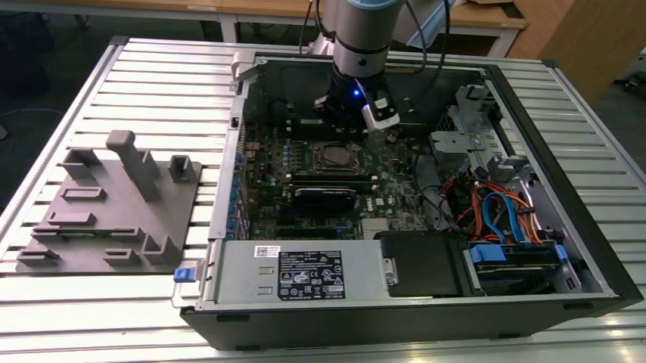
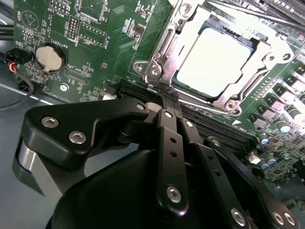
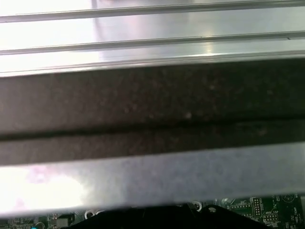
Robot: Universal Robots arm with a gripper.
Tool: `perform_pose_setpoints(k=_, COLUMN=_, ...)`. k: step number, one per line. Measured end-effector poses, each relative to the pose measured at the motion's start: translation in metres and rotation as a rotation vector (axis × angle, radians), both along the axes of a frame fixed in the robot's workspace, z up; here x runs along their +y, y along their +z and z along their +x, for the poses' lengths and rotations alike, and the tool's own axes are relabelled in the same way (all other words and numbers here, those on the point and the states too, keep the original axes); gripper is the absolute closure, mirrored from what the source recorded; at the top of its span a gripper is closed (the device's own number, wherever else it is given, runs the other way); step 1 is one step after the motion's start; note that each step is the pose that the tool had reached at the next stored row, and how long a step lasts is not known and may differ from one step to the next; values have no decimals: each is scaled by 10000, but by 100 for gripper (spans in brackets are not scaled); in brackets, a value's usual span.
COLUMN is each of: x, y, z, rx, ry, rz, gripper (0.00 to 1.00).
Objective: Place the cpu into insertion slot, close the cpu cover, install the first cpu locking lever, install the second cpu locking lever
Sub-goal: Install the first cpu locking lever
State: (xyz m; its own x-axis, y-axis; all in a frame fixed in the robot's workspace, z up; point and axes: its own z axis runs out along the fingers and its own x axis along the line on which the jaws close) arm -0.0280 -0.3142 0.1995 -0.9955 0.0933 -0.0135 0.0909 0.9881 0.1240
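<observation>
In the second wrist view the gripper (image 2: 164, 98), fingers pressed together and empty, sits just below the cover (image 2: 190, 28) closed over the cpu (image 2: 212, 59).

Colours inside the open computer case

A pale silver chip (image 2: 214, 59) is framed by a silver metal cover (image 2: 164, 45) on a green board (image 2: 109, 43); the hand (image 2: 164, 102) is black; orange and blue cables (image 1: 500, 212) are seen.

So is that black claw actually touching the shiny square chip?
Apart. In the second wrist view the gripper has its closed fingertips at the socket's edge, while the cpu sits beyond them under the cpu cover.
</observation>
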Motion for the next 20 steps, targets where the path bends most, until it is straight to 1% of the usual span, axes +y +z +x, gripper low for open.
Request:
perform_pose_setpoints(k=6, x=0, y=-20, z=1, rx=0, ry=-1, rz=-10, gripper=89)
perform_pose_setpoints(k=12, x=0, y=-23, z=1, rx=0, ry=0, rz=-10, gripper=89)
perform_pose_setpoints(k=13, x=0, y=-24, z=2, rx=-2, ry=0, rz=-20, gripper=89)
perform_pose_setpoints(k=15, x=0, y=-25, z=2, rx=-3, ry=1, rz=-70, gripper=89)
perform_pose_setpoints(k=17, x=-1, y=-17, z=1, rx=1, ry=0, rz=-81, gripper=89)
perform_pose_setpoints(k=20, x=0, y=1, z=1, rx=-1, ry=0, rz=-75, gripper=89)
